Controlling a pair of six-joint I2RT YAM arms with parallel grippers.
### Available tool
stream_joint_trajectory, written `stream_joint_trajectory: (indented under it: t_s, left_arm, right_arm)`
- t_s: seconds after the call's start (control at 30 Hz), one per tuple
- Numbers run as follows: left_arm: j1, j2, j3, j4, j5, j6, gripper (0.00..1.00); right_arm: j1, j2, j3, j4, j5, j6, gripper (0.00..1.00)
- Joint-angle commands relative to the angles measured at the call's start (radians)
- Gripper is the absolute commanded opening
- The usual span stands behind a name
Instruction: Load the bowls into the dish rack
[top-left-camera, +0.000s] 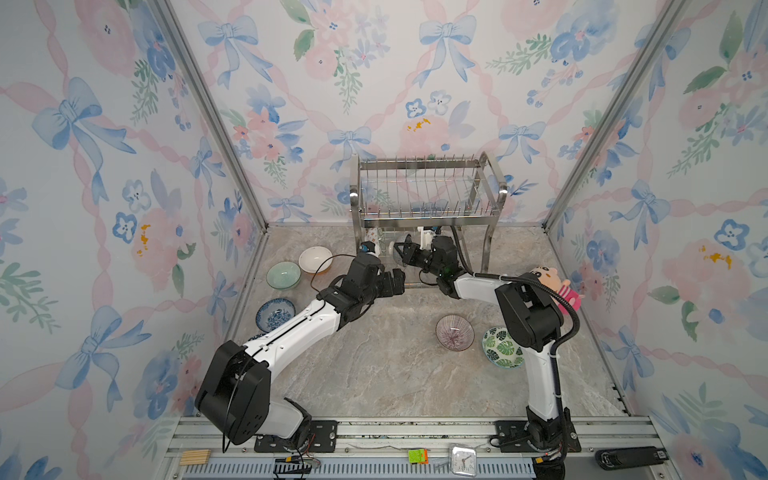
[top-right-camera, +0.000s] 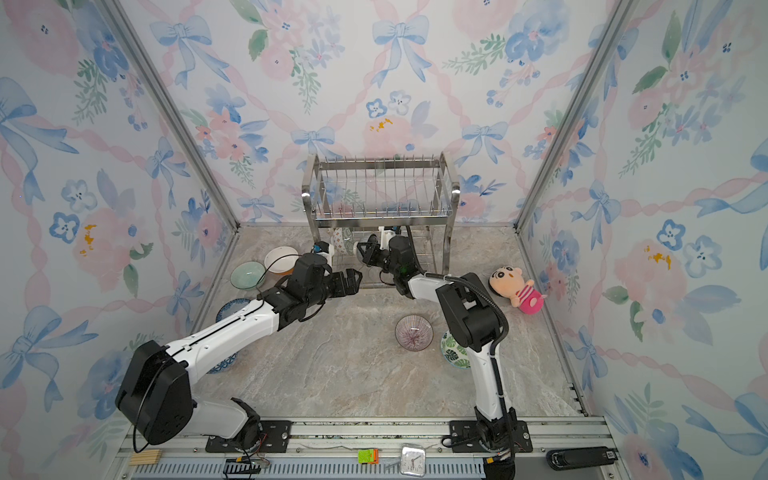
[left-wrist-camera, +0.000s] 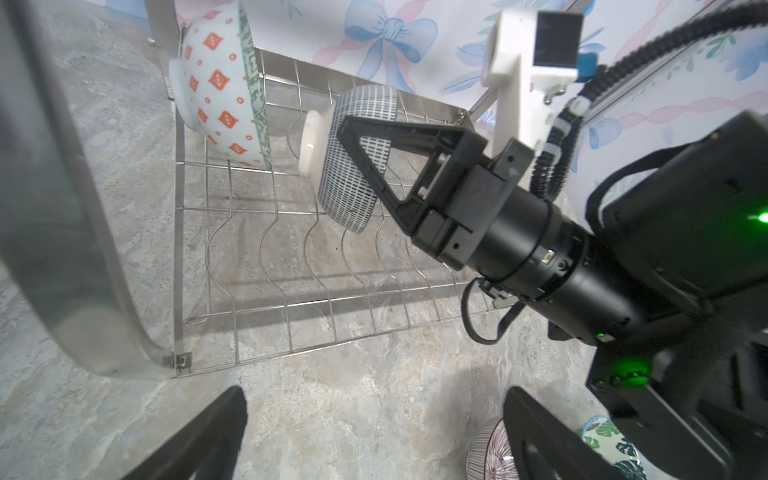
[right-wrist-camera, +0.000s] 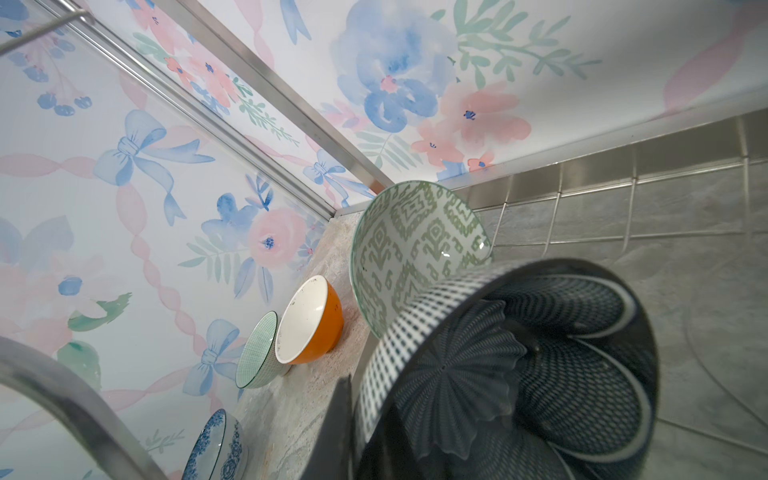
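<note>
Step in hand: seating a bowl in the lower tier of the two-tier stainless-steel wire dish rack (top-left-camera: 419, 164). The right tool (left-wrist-camera: 353, 133) is clamped tight on the rim of a navy-and-white grid-patterned ceramic bowl (left-wrist-camera: 345, 195). One finger lies across the outer wall; the other is hidden, probably inside. The bowl is tipped on edge, foot toward the rack's end, over the wavy wires of the lower tier. It hangs near but apart from the white ceramic bowl with orange diamonds (left-wrist-camera: 212, 91), which stands on edge in the end slot. Whether its lower rim touches the wires I cannot tell; in the left wrist view it looks just clear. The left tool (top-left-camera: 397, 282) is spread wide and empty, hovering before the rack above the grey marble-look table (top-left-camera: 374, 374). Not yet loaded, loose on the table: orange bowl with white inside (top-left-camera: 315, 258), pale green bowl (top-left-camera: 283, 275), blue floral bowl (top-left-camera: 275, 314), pink-striped bowl (top-left-camera: 454, 331) and green leaf bowl (top-left-camera: 502, 347). The next move, as I judge it, calls for lowering the held bowl until its rim drops into a dip between wires. The tool should let go only once the bowl leans steady, then back out without knocking the neighbour.
</note>
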Motion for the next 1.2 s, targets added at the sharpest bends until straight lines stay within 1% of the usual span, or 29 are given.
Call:
stream_joint_trajectory:
  t_s: [0.0,0.13,0.3,0.47,0.7,0.93,1.17]
  left_arm:
    - [-0.005,0.012,-0.026,0.062,0.017,-0.013,0.98]
    - [0.000,0.016,-0.058,0.108,0.022,-0.013,0.98]
    - [0.016,0.019,-0.049,0.125,0.032,-0.002,0.98]
    - [0.044,0.013,-0.054,0.151,0.065,0.008,0.98]
    - [0.047,0.026,-0.049,0.160,0.097,0.009,0.98]
    - [0.048,0.020,-0.052,0.154,0.094,0.016,0.98]
    - [0.046,0.014,-0.054,0.154,0.076,0.022,0.98]
  right_arm:
    - [-0.014,0.029,0.080,0.129,-0.029,0.019,0.00]
    - [-0.019,0.083,0.143,0.145,-0.045,0.037,0.00]
    - [-0.019,0.151,0.227,0.162,-0.064,0.069,0.00]
    - [-0.017,0.211,0.284,0.196,-0.087,0.101,0.00]
    - [-0.017,0.254,0.337,0.191,-0.104,0.110,0.00]
    - [-0.015,0.307,0.405,0.203,-0.120,0.147,0.00]
    - [-0.015,0.341,0.438,0.217,-0.125,0.172,0.00]
